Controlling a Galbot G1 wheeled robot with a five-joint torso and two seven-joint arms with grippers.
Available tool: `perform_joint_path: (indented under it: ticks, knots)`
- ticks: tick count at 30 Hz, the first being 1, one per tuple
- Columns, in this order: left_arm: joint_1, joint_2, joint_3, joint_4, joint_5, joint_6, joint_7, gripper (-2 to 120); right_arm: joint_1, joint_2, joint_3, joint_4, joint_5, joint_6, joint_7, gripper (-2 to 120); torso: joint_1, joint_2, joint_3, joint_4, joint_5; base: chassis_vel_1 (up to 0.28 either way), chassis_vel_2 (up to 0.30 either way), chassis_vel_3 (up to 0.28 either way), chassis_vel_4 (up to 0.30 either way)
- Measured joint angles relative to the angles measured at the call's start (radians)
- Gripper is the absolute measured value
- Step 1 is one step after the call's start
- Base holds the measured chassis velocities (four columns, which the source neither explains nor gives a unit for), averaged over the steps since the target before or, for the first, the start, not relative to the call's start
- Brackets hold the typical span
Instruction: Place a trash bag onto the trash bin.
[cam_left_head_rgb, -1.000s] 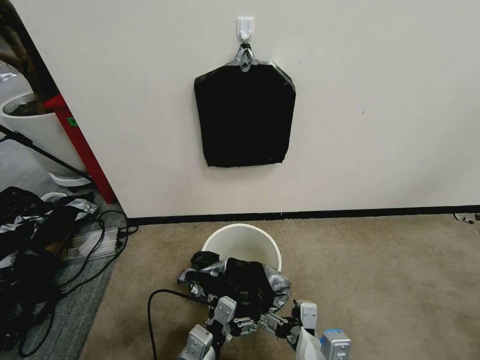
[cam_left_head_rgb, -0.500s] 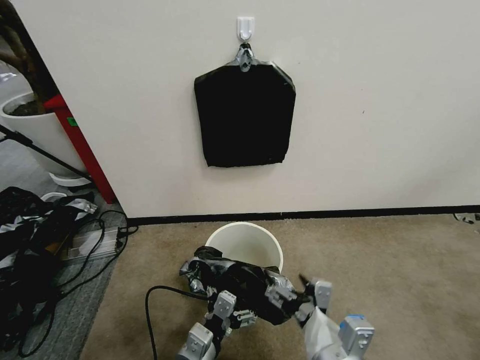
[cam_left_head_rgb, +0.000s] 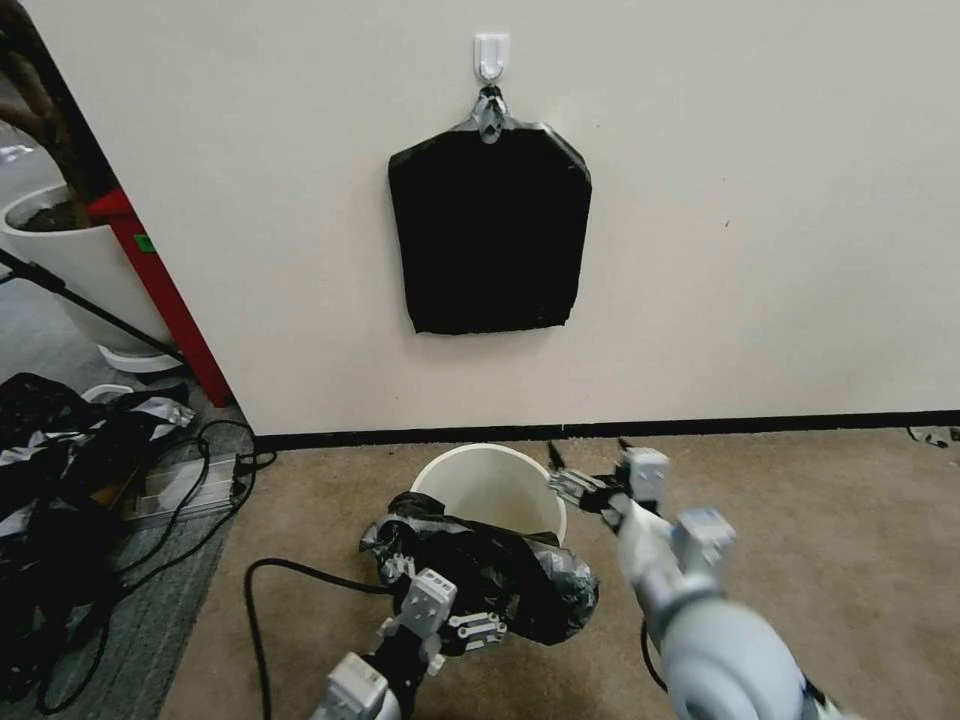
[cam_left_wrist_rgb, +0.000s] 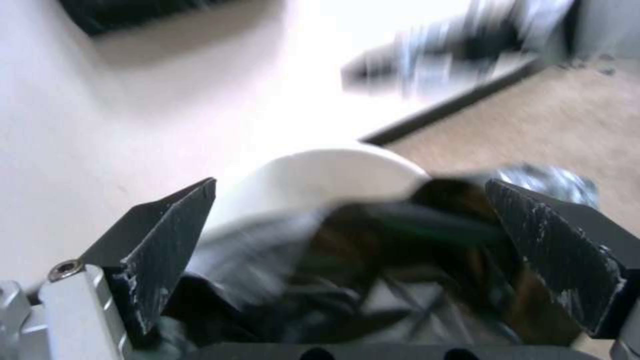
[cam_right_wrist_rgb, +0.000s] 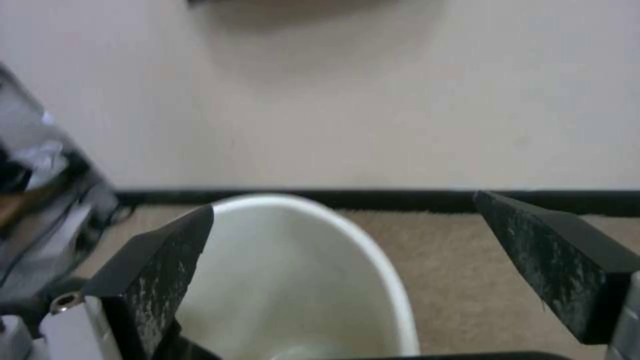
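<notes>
The cream-white trash bin (cam_left_head_rgb: 470, 485) stands on the carpet by the wall, its mouth bare. The glossy black trash bag (cam_left_head_rgb: 500, 585) lies crumpled over the bin's near rim and front side. My left gripper (cam_left_head_rgb: 450, 600) sits low at the bag's near edge, its fingers (cam_left_wrist_rgb: 167, 240) spread wide, and the bag (cam_left_wrist_rgb: 373, 260) bunches between them. My right gripper (cam_left_head_rgb: 565, 480) hangs open just right of the bin's rim with nothing in it. In the right wrist view the right gripper (cam_right_wrist_rgb: 353, 265) looks down into the bin (cam_right_wrist_rgb: 293, 280).
A flat black pack (cam_left_head_rgb: 488, 230) hangs from a wall hook above the bin. At the left are a white plant pot (cam_left_head_rgb: 70, 250), a red post (cam_left_head_rgb: 160, 290) and a jumble of fabric and cables (cam_left_head_rgb: 70, 460). A black cable (cam_left_head_rgb: 290, 575) loops on the carpet.
My right gripper has moved off the bag and swung up and away to the bin's right rim. The left gripper has risen. The bag has sagged on the near rim.
</notes>
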Motion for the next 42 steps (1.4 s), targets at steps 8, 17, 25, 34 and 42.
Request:
perform_joint_path:
  ticks: [8,17,25,34,42]
  knots:
    - [0.012,0.006,-0.028,-0.039,-0.003,0.011,-0.033,100,0.217,0.077,-0.031,-0.367,-0.1,-0.095,-0.172,99,0.0,0.0,0.0,-0.0001,0.0001,0.0,0.0,0.0,0.0]
    - [-0.033,-0.007,-0.008,-0.021,-0.055,0.038,-0.055,100,0.251,0.104,-0.025,-0.428,-0.169,-0.208,-0.292,61,0.0,0.0,0.0,-0.0003,0.0,0.0,0.0,0.0,0.0]
    - [-0.062,-0.011,0.004,-0.005,-0.073,0.039,-0.064,100,0.207,0.11,-0.034,-0.392,-0.093,-0.17,-0.181,32,0.0,0.0,0.0,-0.0003,0.0001,0.0,0.0,0.0,0.0]
    - [-0.083,-0.019,0.005,0.008,-0.087,0.037,-0.082,100,0.094,0.126,-0.041,-0.31,0.133,0.112,0.225,6,0.0,0.0,0.0,-0.0003,0.0001,0.0,0.0,0.0,0.0]
    - [-0.126,-0.034,0.004,0.057,-0.116,0.037,-0.085,100,-0.031,0.192,-0.024,-0.209,0.266,0.398,0.462,6,0.0,0.0,0.0,-0.0003,0.0,0.0,0.0,0.0,0.0]
